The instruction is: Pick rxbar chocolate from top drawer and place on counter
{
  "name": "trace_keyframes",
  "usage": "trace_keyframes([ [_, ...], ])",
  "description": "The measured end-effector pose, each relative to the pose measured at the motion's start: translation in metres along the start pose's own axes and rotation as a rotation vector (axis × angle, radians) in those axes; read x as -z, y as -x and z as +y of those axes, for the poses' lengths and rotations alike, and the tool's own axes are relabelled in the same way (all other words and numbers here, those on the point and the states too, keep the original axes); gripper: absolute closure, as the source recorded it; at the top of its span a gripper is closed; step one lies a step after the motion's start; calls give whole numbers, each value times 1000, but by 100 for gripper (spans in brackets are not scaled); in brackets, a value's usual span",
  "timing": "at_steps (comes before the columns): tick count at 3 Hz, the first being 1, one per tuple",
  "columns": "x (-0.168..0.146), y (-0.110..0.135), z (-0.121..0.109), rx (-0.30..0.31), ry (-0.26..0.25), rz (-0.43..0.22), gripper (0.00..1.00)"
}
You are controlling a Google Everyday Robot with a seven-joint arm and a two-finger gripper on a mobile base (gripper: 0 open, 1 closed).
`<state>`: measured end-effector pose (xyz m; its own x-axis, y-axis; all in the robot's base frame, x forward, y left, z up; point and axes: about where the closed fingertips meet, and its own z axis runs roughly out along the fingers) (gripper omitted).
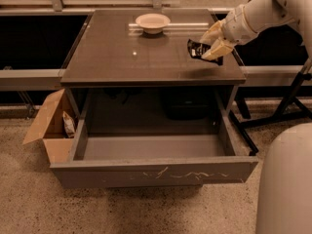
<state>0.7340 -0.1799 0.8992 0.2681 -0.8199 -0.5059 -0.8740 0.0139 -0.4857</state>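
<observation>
The jaws are letting go of one end of the rxbar chocolate [196, 48], the gripper [208, 46] hanging over the right edge of the counter [141, 57], nearer its front right corner than the back one. The bar juts left from the cream fingers [217, 50], tilted, and seems to sit just above the surface, not on it. It looks light and flat, with a slick, crinkly wrapper over a firm, slightly yielding slab, so a pinch across the short width near one end should hold without crushing. The counter is smooth, glossy dark brown with a thin edge. A pale round bowl [152, 22] stands near the back edge. Below, the top drawer [156, 172] is pulled open, matte grey, its front scratched white. A cardboard box [48, 126] sits by the left side.
</observation>
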Motion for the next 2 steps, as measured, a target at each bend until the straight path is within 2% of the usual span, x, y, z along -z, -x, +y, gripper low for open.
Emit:
trace_keyframes([
  [1, 0, 0, 0, 0, 0, 0, 3],
  [2, 2, -2, 0, -3, 2, 3, 0],
])
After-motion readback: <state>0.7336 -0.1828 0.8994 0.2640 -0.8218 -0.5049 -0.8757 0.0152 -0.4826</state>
